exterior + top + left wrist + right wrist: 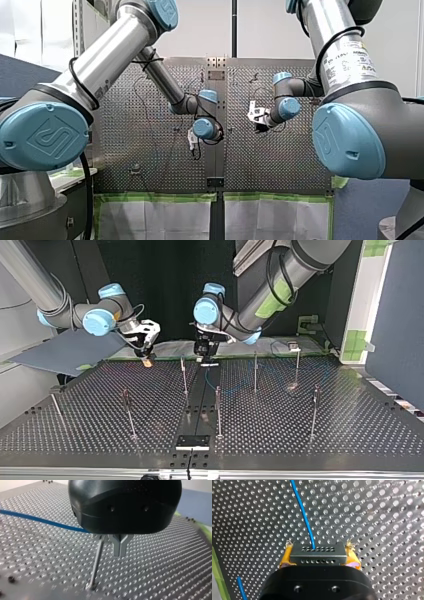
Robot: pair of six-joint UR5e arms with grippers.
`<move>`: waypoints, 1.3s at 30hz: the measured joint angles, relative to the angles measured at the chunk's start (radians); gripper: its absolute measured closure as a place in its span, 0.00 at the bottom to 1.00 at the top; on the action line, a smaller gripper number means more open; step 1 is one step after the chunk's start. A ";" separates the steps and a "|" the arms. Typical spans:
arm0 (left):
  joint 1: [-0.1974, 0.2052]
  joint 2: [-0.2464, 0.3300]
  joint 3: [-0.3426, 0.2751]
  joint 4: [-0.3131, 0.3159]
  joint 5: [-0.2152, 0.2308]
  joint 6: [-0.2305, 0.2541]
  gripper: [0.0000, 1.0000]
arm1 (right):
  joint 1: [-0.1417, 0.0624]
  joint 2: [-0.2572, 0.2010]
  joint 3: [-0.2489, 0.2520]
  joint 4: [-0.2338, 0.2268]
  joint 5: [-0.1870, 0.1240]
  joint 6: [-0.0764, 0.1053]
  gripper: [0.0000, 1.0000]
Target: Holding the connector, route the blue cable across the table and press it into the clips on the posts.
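Right wrist view: right gripper (pixel 318 555) is clamping the connector (pixel 317 553) between its yellow pads (pixel 285 558). The cable (pixel 303 512) is leaving the connector's far face and running away over the table (pixel 387 517).

Left wrist view: left gripper (pixel 120 551) is hovering above the table with its metal fingers pressed together, nothing showing between them. A post (pixel 97 560) is standing just beside them. The cable is passing behind the gripper body, and I can't tell whether it's touching that post.

My read on the step: routing is only getting going. I'm holding the connector, but the cable isn't sitting in any clip I can make out. The next move is calling for the right gripper to carry the connector past the first post, cable taut and low enough to seat, with the left gripper pressing it in.

Top view is giving what the wrists aren't: the whole spread of posts (pixel 218 410), both grippers working near each other at the far edge, and cable lying loose on the table toward the view's right. Clips are reading too small in every view.
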 joint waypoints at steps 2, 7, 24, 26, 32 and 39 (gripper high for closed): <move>0.009 -0.002 0.010 0.000 0.004 -0.001 1.00 | -0.005 0.002 -0.001 -0.006 -0.002 0.004 1.00; 0.028 -0.002 0.031 -0.003 0.029 -0.002 1.00 | -0.015 0.018 -0.010 -0.010 -0.006 0.008 1.00; 0.069 -0.083 0.123 -0.081 0.052 0.000 1.00 | -0.036 0.093 -0.125 -0.011 -0.009 0.017 1.00; 0.073 -0.090 0.140 -0.092 0.052 0.001 1.00 | -0.041 0.096 -0.136 -0.011 -0.009 0.017 1.00; 0.080 -0.093 0.189 -0.109 0.051 0.008 1.00 | -0.057 0.109 -0.151 -0.013 -0.009 0.017 1.00; 0.082 -0.093 0.246 -0.119 0.051 0.010 0.73 | -0.074 0.112 -0.159 -0.014 -0.013 0.016 1.00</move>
